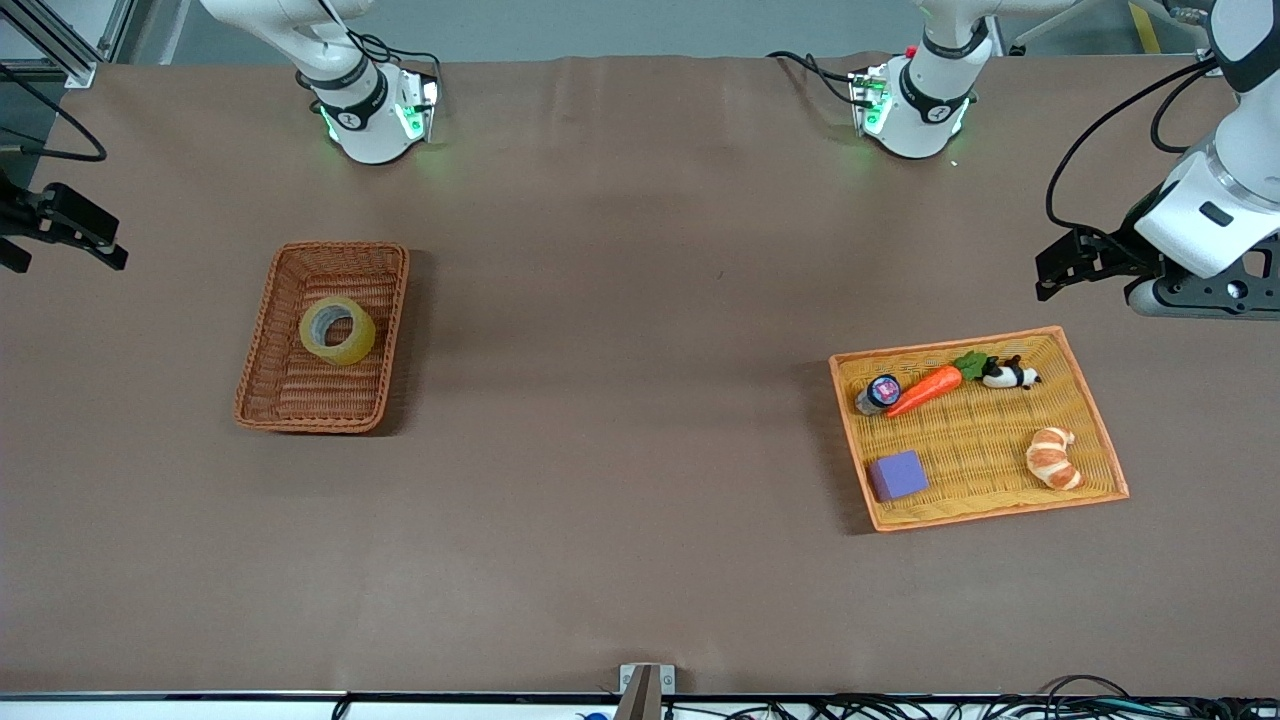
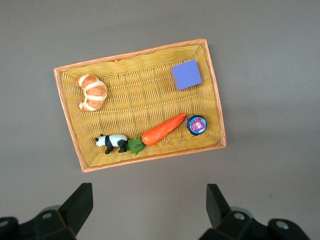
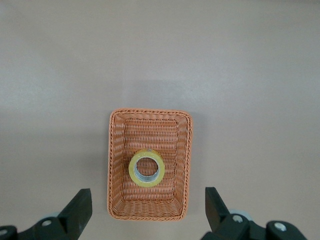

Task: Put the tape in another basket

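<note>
Tape lies flat, hole up, inside the basket, a deep reddish-brown wicker one at the right arm's end of the table. It rests on the basket floor, a little toward the end that is farther from the front camera, and nothing grips it.

At the left arm's end of the table there is a shallow orange-yellow tray. It holds a carrot, a small panda, a croissant, a purple block and a small round can. No tape is in the tray.

The right gripper hangs high over the table beside the basket, with its fingers spread wide and nothing between them. The left gripper hangs over the table just beside the tray, also spread wide and empty.

As I judge it, the tape sits in the basket and both arms are clear of it. If the basket was the goal, the move looks finished and only the retreat is left. If the tape must go from here to the tray, then nothing is done yet: the right gripper must come down, take the roll and carry it across.
</note>
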Robot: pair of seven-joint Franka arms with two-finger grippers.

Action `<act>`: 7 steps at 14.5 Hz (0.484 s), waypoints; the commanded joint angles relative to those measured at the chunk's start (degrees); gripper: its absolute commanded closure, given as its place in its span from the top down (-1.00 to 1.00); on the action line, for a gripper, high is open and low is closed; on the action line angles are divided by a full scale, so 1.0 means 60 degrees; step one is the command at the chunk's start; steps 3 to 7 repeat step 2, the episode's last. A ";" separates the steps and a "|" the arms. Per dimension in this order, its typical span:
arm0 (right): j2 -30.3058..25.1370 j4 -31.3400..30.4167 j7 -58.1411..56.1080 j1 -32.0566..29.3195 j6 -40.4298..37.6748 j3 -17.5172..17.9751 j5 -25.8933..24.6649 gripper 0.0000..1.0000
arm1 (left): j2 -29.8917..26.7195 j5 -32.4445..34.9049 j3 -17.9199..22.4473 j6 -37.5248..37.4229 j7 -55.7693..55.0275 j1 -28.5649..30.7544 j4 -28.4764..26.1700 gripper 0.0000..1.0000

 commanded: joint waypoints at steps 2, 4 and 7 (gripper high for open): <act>-0.0216 -0.0248 0.0089 -0.0073 0.0052 0.0007 0.0220 1.00 | 0.0131 -0.0018 0.0041 -0.0191 -0.0122 -0.0002 0.0284 1.00; -0.0216 -0.0248 0.0089 -0.0073 0.0052 0.0007 0.0220 1.00 | 0.0131 -0.0018 0.0041 -0.0191 -0.0122 -0.0002 0.0284 1.00; -0.0216 -0.0248 0.0089 -0.0073 0.0052 0.0007 0.0220 1.00 | 0.0131 -0.0018 0.0041 -0.0191 -0.0122 -0.0002 0.0284 1.00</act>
